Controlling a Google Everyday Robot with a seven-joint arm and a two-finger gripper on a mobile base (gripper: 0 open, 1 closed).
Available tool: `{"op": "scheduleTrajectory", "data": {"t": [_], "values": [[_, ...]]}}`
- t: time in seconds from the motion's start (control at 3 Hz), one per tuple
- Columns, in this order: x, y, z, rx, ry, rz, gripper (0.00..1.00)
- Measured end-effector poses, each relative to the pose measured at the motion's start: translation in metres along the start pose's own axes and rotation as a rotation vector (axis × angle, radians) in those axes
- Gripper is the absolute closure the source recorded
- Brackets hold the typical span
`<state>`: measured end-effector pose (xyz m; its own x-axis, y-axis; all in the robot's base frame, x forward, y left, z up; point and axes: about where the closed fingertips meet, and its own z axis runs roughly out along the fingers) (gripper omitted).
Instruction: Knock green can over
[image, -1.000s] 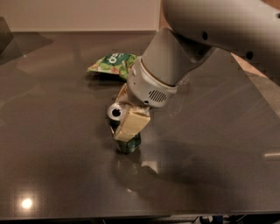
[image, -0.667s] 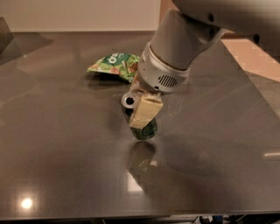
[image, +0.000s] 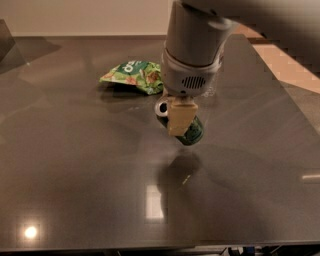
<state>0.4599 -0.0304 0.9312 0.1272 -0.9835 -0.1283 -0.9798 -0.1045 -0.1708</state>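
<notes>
The green can hangs tilted in my gripper, its silver top pointing up and to the left. It is held a little above the dark table, with its reflection showing below it. One beige finger lies across the front of the can; the other finger is hidden behind it. The grey wrist and arm come down from the top of the view over the can.
A green and white snack bag lies flat on the table just behind and left of the can. The table's front edge runs along the bottom. The right edge borders a light floor.
The gripper has carried the can to the right and away from the front of the table. The can now tilts more, and the arm stands more upright over it.
</notes>
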Motion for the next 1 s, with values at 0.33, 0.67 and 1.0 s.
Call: {"op": "scheduleTrajectory", "data": {"t": [0.33, 0.67, 1.0], "values": [[0.005, 0.002, 0.013, 0.012, 0.141, -0.047, 0.84], [0.005, 0.008, 0.03, -0.01, 0.225, -0.09, 0.59], [0.004, 0.011, 0.042, -0.022, 0.268, -0.114, 0.36]]}}
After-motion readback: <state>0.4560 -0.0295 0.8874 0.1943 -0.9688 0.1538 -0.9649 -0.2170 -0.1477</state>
